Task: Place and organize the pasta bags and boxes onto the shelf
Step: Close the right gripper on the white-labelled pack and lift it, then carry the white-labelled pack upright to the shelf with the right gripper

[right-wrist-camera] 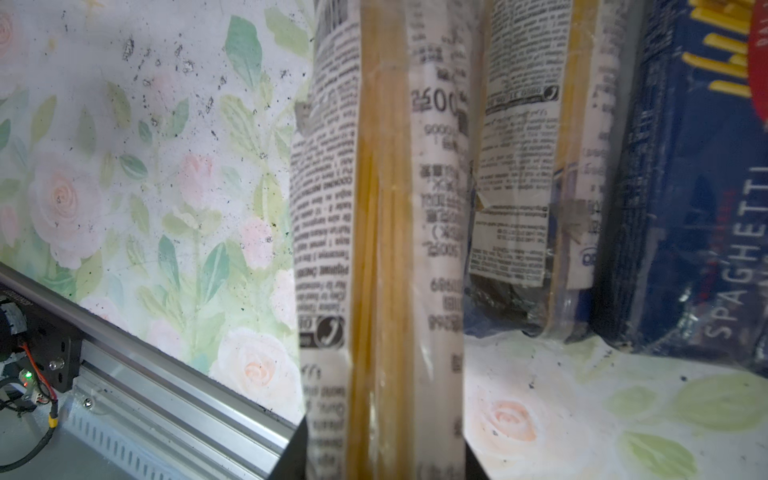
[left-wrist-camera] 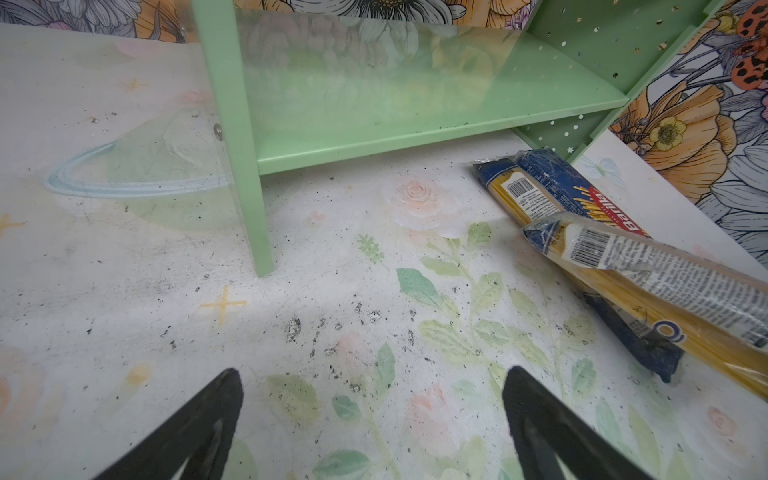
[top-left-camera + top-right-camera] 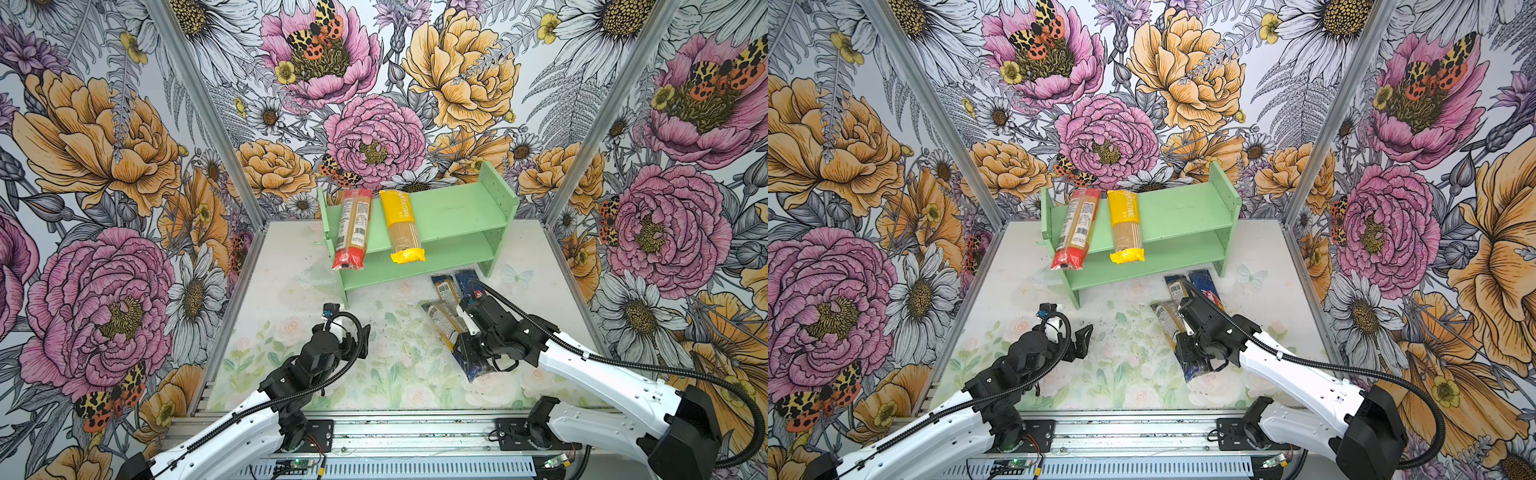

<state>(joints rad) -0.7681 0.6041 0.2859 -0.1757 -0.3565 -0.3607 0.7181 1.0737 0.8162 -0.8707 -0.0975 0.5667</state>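
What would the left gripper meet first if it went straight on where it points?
Probably the bare table mat, short of the front leg of the shelf: the left gripper, fingers open, tilts down at it. Depth is unclear.

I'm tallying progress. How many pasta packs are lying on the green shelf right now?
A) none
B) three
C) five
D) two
D: only the red-ended bag and the yellow bag lie across the top tier of the shelf, their near ends overhanging its front edge.
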